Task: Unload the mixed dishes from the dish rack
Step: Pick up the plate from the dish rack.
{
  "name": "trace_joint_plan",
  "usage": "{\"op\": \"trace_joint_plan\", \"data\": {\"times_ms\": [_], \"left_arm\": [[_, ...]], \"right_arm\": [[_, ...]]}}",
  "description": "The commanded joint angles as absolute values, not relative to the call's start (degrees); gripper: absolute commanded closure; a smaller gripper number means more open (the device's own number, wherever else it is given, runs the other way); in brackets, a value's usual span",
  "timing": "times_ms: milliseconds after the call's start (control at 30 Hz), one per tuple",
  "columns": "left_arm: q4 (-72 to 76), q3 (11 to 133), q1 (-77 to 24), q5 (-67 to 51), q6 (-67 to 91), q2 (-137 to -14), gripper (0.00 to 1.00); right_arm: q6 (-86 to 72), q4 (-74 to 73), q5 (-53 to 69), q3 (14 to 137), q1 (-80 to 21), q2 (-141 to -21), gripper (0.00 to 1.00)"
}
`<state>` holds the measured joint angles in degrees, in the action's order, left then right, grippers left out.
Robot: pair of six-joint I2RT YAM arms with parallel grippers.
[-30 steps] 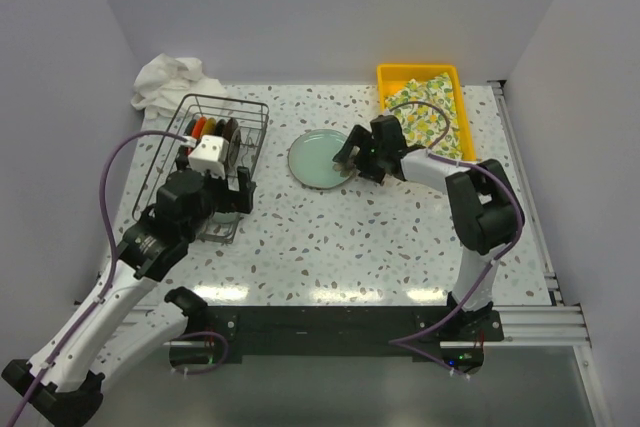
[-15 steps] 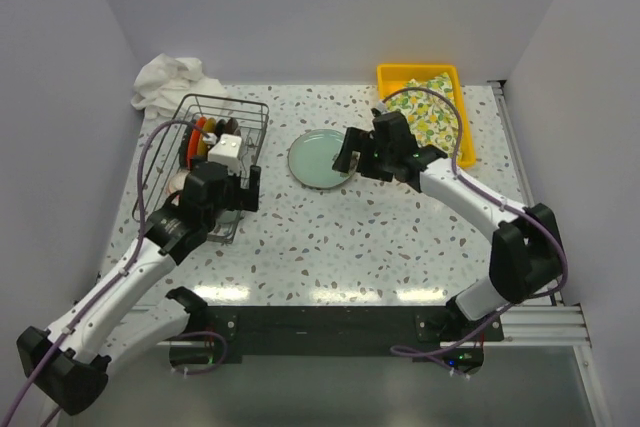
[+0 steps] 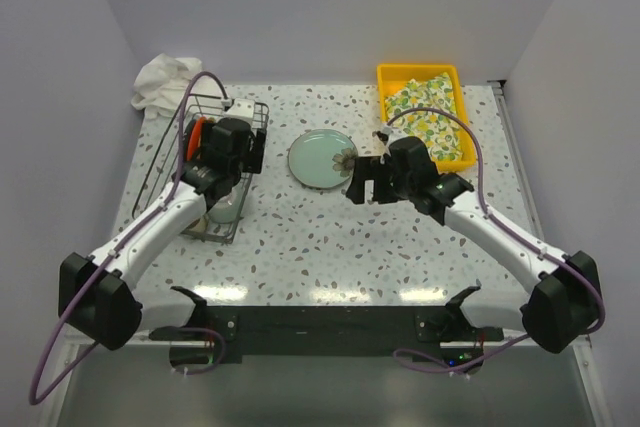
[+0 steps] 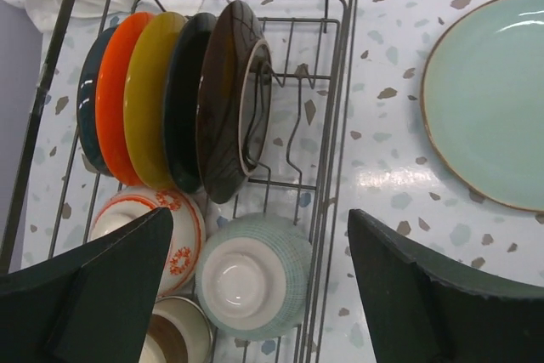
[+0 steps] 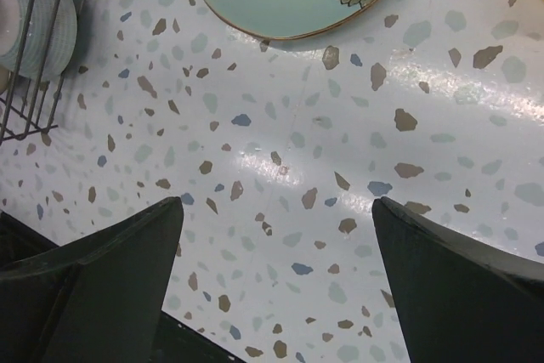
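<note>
Seen from above, the left arm point(image 3: 150, 232) covers much of the dish rack point(image 3: 255, 122), so its load is clear only in the left wrist view. Five plates stand on edge between the tines: an orange plate point(image 4: 115, 82), a yellow plate point(image 4: 151, 82), a near-black plate point(image 4: 183, 91) and a patterned dark brown plate point(image 4: 221, 82). The fifth, at the 9 o'clock end, seems to be a dark teal plate point(image 4: 85, 108), mostly hidden behind the orange one.

Toward 6 o'clock lie a red-white patterned bowl point(image 4: 144, 223), a ribbed pale cup point(image 4: 255, 274) and a third cup point(image 4: 174, 342), which the frame edge cuts off. The pale green plate point(image 3: 318, 159) lies flat on the table point(image 3: 330, 237) at the rack's 3 o'clock and is cropped in both wrist views.

The left arm reaches over the rack, with the left end effector point(image 4: 259, 218) spread wide and empty. The right arm point(image 3: 490, 232) stretches toward 10 o'clock. The right end effector point(image 5: 278, 201) is likewise spread and empty, over bare table at the plate's 4 o'clock.
</note>
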<state>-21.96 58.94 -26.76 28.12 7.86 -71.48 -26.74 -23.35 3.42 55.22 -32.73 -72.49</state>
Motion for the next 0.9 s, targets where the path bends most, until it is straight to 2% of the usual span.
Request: {"op": "trace_joint_plan", "data": {"times_ms": [0,200,400,867], "left_arm": [[-18.2,63.5,-22.7,30.4,4.2,-75.2,0.16],[-17.3,67.8,-18.4,28.1,2.2,-81.4,0.32],[-17.0,71.1,-16.2,25.0,0.3,-86.9,0.42],[-18.6,74.6,-14.9,21.4,0.3,-94.2,0.52]], "right_arm": [[-21.7,-23.1,0.7,53.6,-32.8,-68.2,0.02],[-21.3,-22.7,0.2,51.6,-32.8,-65.6,0.02],[-21.6,-21.6,-0.7,50.5,-32.8,-64.1,0.03],[-19.9,-23.3,-1.6,50.5,-32.7,-63.4,0.03]]}}
